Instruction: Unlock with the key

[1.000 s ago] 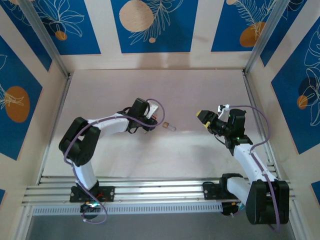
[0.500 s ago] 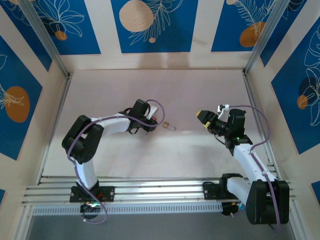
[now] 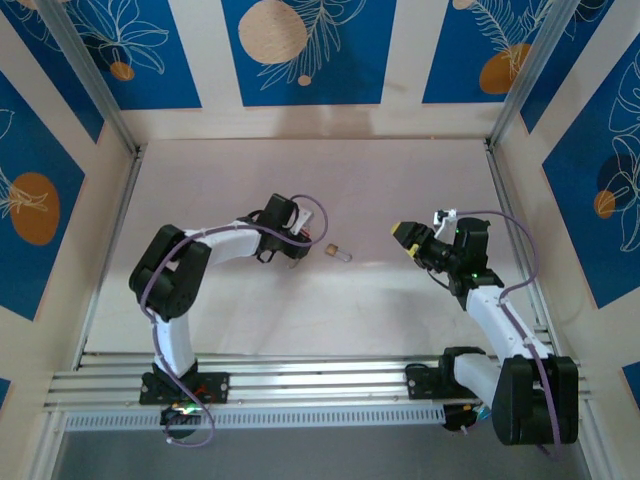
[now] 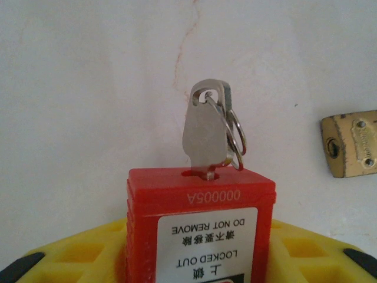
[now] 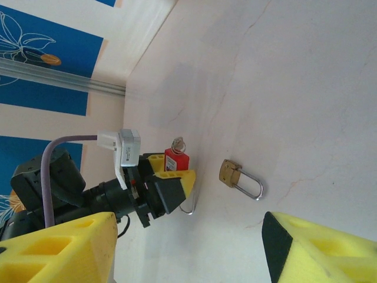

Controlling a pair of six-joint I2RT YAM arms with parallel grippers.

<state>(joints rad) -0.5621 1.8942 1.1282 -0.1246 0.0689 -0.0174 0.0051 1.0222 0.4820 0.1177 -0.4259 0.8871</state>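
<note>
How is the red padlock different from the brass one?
The red padlock is gripped by the left gripper; the brass padlock lies loose on the table. The red padlock has the key in its keyhole; the brass padlock's keyhole is empty. Both are small padlocks.

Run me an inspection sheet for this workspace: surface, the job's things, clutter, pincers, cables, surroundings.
Surface: pale table, with a faint crack-like line in it.
Job's things: key seated in the keyhole of the red padlock, with a split ring through its head.
Clutter: brass padlock lying flat on the table between the two arms, touched by neither.
Pincers: left pincer shut on the red padlock's body; right pincer open, holding nothing.
Cables: purple cable looping along each arm; no snag seen.
Surroundings: blue flower-patterned panels on the walls, aluminium rail at the near edge.
</note>
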